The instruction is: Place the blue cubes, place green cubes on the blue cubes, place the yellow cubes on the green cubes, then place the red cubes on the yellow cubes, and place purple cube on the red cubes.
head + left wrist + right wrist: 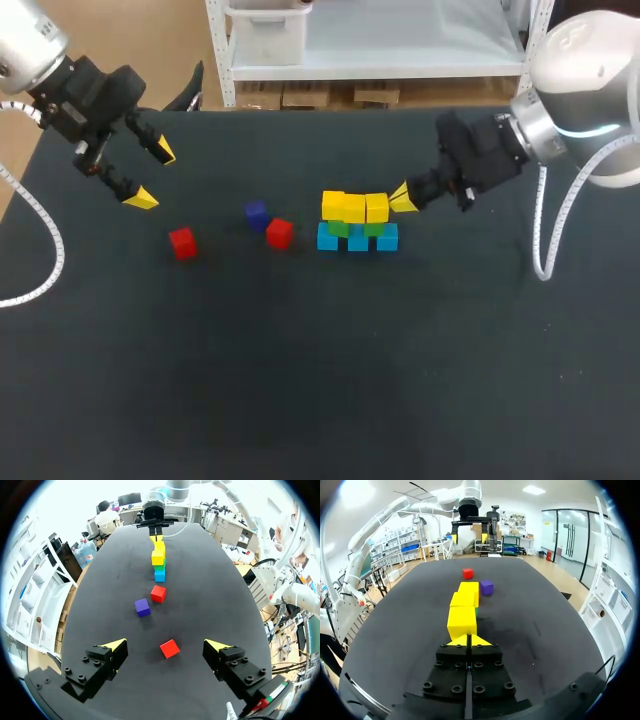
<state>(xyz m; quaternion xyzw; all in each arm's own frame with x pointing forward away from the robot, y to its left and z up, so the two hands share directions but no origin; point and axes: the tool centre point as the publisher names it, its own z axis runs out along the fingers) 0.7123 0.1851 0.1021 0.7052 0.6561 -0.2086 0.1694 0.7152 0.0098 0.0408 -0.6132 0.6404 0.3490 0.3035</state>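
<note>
Showing blue cubes (pixel 358 241), green cubes (pixel 339 229) and yellow cubes (pixel 354 207) layered at centre, right gripper (pixel 404 198) pinched shut at their 3 o'clock end, left gripper (pixel 153 176) spread wide and empty, red cubes (pixel 279 233) and purple cube (pixel 256 214) loose toward 9 o'clock, unplaced.

Silver-grey left arm (pixel 25 45) and right arm (pixel 585 60) have rounded joints; the right wears a blue ring (pixel 587 129). Black, screw-studded housings (pixel 90 672) end in yellow wedge fingers (pixel 114 645). White ribbed cables (pixel 55 255) trail from each.

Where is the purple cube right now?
The purple cube sits left of the stack in the head view, close beside one red cube; the other red cube lies farther left.
</note>
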